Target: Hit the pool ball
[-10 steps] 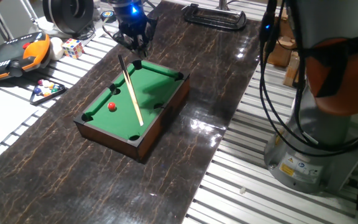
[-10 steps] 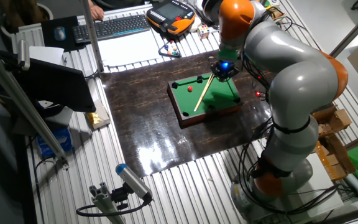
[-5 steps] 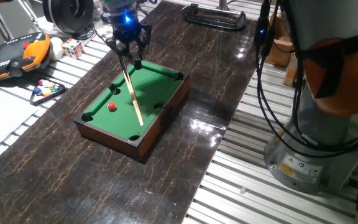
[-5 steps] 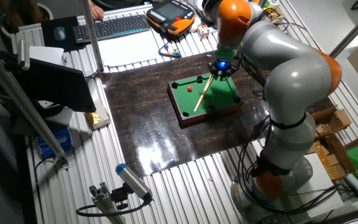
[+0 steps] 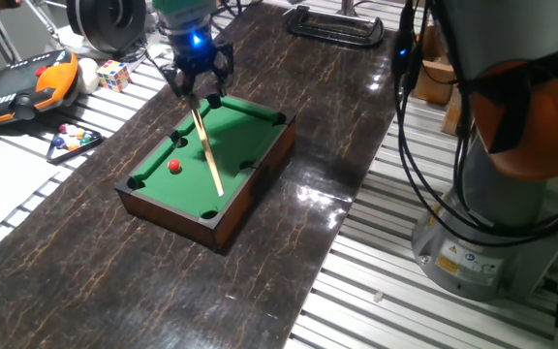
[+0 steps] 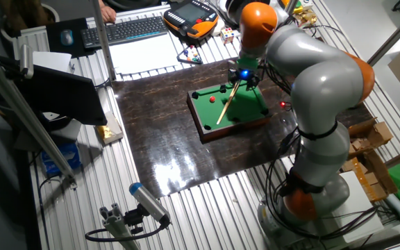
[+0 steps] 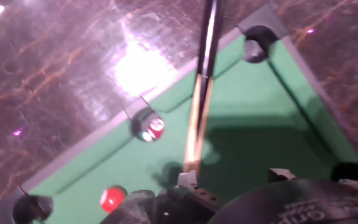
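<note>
**Tool at cue butt, red ball still on felt**

The tool (image 5: 197, 79) sat over the far corner of the miniature pool table (image 5: 206, 165), its fingers open around the dark butt end of the cue stick (image 5: 206, 147) — blue light on at the wrist. Cue was tilted: butt up at the tool, tip down on the felt near the long rail on the robot's side. Its long axis ran diagonally across the green, from the far corner toward the near corner pocket on the robot's side.

The pool ball (image 5: 174, 166) lay on the felt, on the side of the cue away from the robot, apart from the shaft, toward the near end. Hand view: ball (image 7: 112, 198) low left, a second ball (image 7: 156, 128) sitting in a side pocket.

Off the dark bench (image 5: 85, 252): racked coloured balls (image 5: 69, 139), Rubik's cube (image 5: 112, 74), orange pendant (image 5: 22, 85).
</note>
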Robot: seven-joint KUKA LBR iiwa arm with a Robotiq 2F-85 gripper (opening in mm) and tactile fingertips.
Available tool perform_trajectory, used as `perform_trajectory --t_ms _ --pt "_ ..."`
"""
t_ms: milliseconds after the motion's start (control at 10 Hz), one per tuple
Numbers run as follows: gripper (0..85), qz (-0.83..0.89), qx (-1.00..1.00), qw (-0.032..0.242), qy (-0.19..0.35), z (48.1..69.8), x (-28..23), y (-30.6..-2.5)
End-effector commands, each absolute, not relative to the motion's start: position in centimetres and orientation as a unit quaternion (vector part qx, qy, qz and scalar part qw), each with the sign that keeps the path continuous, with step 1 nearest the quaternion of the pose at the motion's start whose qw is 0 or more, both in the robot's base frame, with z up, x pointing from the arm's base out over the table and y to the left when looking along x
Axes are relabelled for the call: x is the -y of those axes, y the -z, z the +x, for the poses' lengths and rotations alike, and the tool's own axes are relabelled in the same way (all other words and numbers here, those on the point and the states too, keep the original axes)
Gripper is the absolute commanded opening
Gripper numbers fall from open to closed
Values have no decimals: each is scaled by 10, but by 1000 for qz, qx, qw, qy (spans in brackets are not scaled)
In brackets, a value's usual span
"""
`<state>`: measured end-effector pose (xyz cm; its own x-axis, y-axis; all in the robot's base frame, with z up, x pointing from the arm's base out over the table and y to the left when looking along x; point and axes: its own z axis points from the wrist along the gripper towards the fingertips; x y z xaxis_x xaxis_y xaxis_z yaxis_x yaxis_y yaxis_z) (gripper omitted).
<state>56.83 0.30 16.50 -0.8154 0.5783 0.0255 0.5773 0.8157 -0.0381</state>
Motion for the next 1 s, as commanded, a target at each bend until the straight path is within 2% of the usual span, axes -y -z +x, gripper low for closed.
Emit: perform_trajectory --t_ms 0,400,900 --pt "583 -312 950 12 -12 572 -7 -157" --pt "583 -321 947 -2 -8 578 -10 -136" --pt "537 -326 945 -13 4 582 -11 -114"
